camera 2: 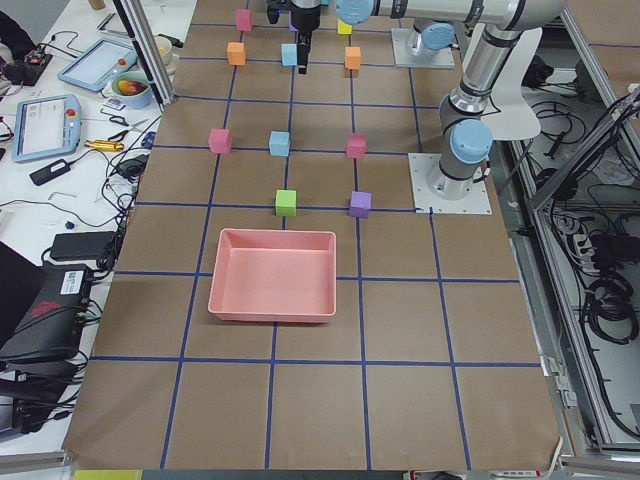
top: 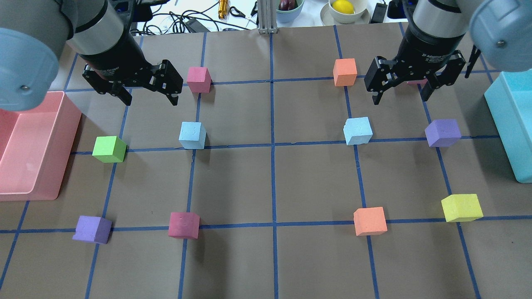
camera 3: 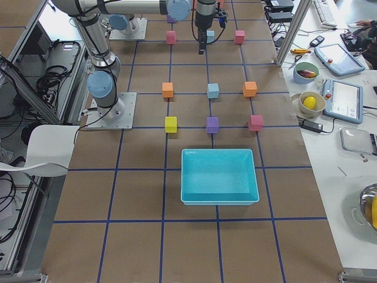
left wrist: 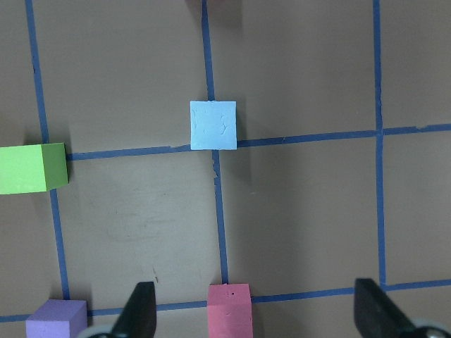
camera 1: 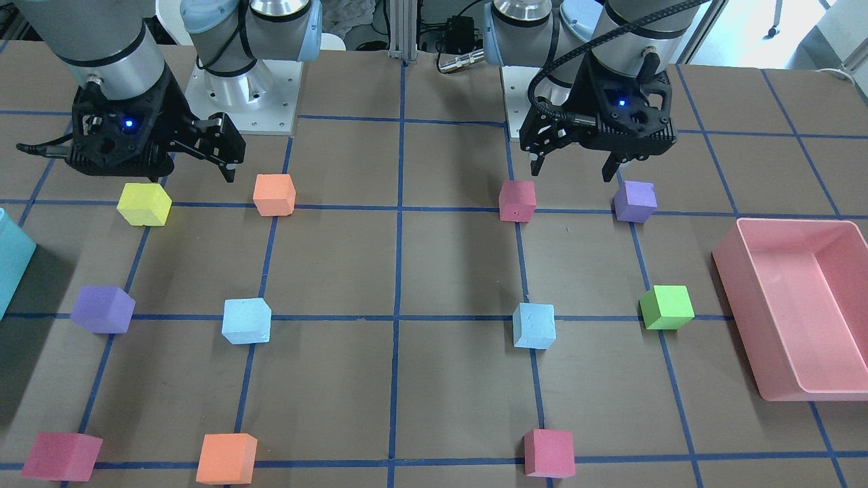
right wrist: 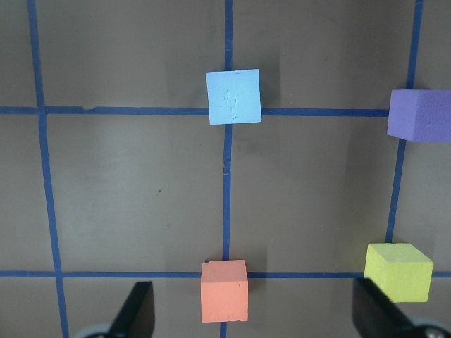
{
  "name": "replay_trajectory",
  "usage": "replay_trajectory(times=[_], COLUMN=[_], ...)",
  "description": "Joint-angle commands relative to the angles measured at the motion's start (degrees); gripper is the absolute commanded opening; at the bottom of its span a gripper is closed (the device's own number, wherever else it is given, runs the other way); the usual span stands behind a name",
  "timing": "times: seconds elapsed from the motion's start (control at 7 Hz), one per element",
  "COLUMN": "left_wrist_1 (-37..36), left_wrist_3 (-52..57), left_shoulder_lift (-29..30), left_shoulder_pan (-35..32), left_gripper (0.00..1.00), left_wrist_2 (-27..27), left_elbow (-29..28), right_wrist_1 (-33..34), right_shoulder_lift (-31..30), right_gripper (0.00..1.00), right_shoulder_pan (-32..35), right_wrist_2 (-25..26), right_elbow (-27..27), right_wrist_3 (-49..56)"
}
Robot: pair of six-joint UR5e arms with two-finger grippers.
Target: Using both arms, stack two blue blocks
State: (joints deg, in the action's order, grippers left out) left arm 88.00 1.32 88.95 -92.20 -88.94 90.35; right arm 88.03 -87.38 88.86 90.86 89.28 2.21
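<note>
My left claw and right claw gape empty. One pale sky-blue foam cube sits on the brown desk ahead of the left claw, a second sky-blue cube ahead of the right.

Chalky, matt foam blue blocks rest on a dull brown paper-covered worktop near a glossy pink plastic bin, below the left arm of smooth silvery metal.

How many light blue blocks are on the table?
2. One blue block sits on the robot's left side, near the green block; the other blue block sits on its right side, near a purple block. None looks hidden.
</note>
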Motion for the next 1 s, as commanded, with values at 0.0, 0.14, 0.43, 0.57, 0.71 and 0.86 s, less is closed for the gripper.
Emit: replay_trajectory(times=[0.0,0.14,0.43,0.57,0.71,0.86], left_wrist_1=[-0.02,-0.02,-0.02,-0.02,-0.02,-0.02], left_wrist_3=[0.00,0.00,0.00,0.00,0.00,0.00], left_shoulder_lift=[0.00,0.00,0.00,0.00,0.00,0.00], left_shoulder_pan=[0.00,0.00,0.00,0.00,0.00,0.00], left_gripper=[1.00,1.00,1.00,1.00,1.00,1.00], left_wrist_2=[0.00,0.00,0.00,0.00,0.00,0.00], left_elbow=[0.00,0.00,0.00,0.00,0.00,0.00], right_wrist_1=[11.12,13.02,19.41,20.85,22.52,24.88], right_shoulder_lift=[7.45,10.88,16.70,18.54,19.78,20.14], right_gripper=[1.00,1.00,1.00,1.00,1.00,1.00], right_shoulder_pan=[-0.18,-0.18,-0.18,-0.10,-0.09,-0.09], right_wrist_2=[-0.16,-0.33,-0.07,-0.15,-0.16,-0.50], right_elbow=[0.10,0.02,0.19,1.15,2.64,4.83], right_wrist_3=[0.95,1.13,6.36,6.41,6.32,6.58])
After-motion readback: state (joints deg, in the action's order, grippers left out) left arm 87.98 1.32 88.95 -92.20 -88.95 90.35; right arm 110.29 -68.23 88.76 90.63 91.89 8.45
